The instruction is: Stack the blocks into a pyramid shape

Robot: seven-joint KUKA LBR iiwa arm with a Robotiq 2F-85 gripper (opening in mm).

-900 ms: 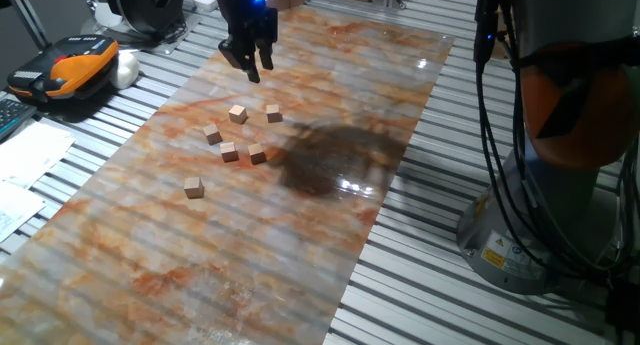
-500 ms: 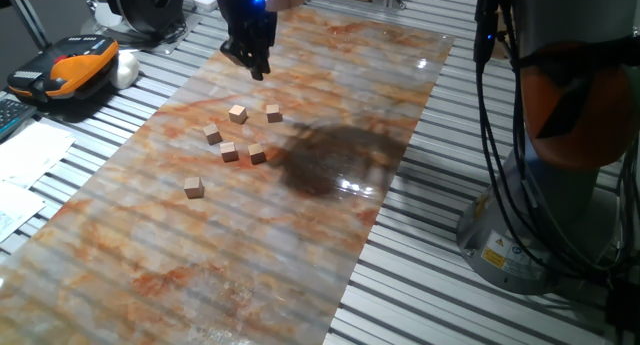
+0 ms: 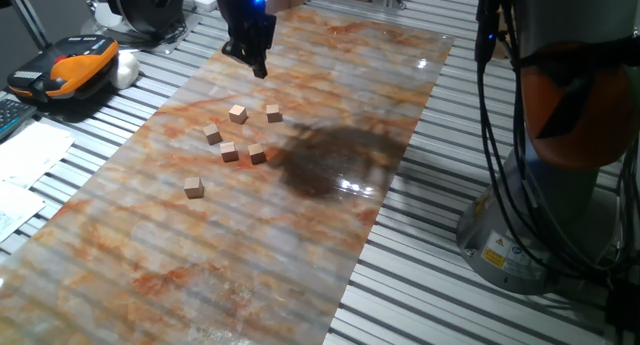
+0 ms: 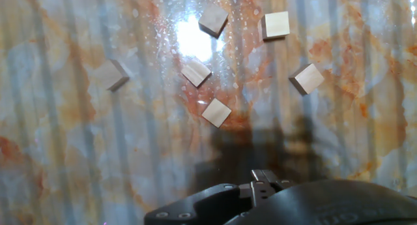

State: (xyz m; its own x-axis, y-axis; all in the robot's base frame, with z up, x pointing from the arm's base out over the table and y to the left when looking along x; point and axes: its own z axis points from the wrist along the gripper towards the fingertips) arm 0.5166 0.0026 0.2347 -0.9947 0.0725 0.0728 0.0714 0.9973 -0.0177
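Your tool (image 3: 257,67) hangs above the far end of the marbled bench (image 3: 330,245), its two fingers drawn close together with nothing between them. All six blocks lie loose and single on the bench, none stacked and none touching another. In the fixed view, five sit in a loose cluster: one (image 3: 238,113) and another (image 3: 274,112) on the far side, one (image 3: 212,134) to the left, and two (image 3: 229,151) (image 3: 257,154) side by side nearer you. The sixth (image 3: 194,187) lies apart, closer to the camera. The hand view shows the same six spread below the tool (the dark housing shows there, and the closed fingertips).
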